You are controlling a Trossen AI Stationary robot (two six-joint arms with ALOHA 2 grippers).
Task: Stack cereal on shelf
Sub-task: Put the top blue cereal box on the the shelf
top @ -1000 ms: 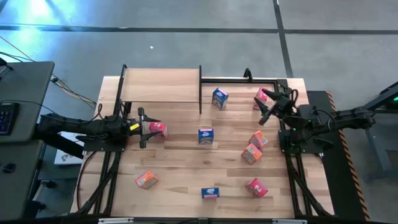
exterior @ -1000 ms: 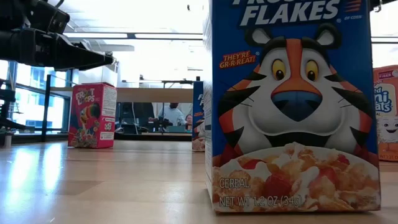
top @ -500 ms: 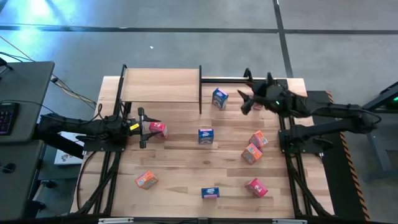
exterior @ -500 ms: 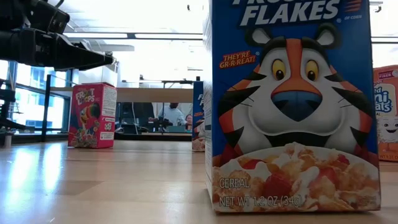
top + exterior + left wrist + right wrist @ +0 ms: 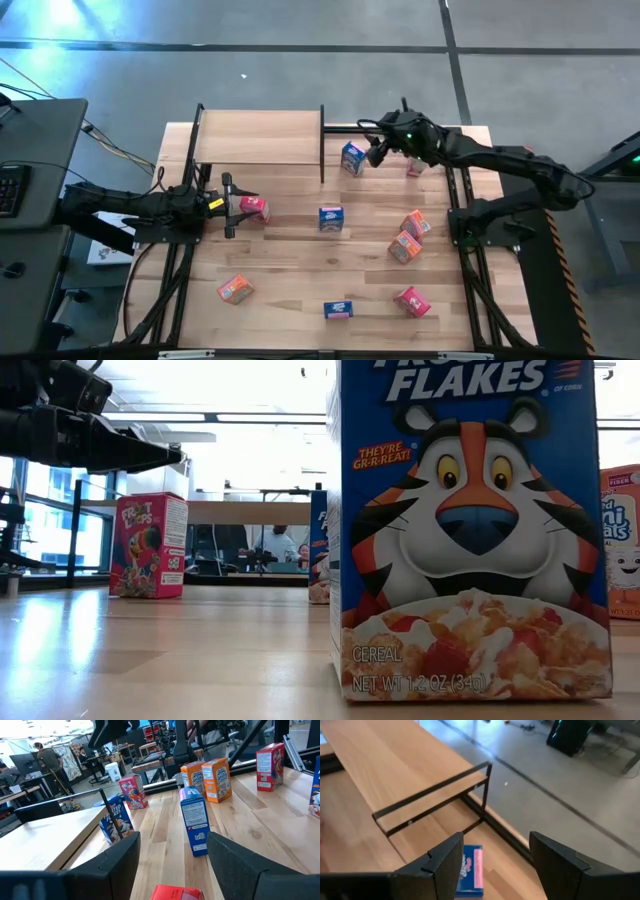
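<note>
The right gripper (image 5: 377, 152) hangs with jaws spread and empty just beside the blue cereal box (image 5: 353, 157) standing by the shelf (image 5: 260, 137) end post, nearer it than the left gripper (image 5: 226, 206), whose spread jaws flank a pink-red box (image 5: 254, 207).

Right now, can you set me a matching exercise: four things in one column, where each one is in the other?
Things:
1 shelf
2 left fingers
3 right fingers
4 two adjacent orange boxes

Places:
a either side of a pink-red box
b table's right side
c top-left of the table in the high view
d at the blue box beside the shelf

Pairs: 1-c, 2-a, 3-d, 4-b
</note>
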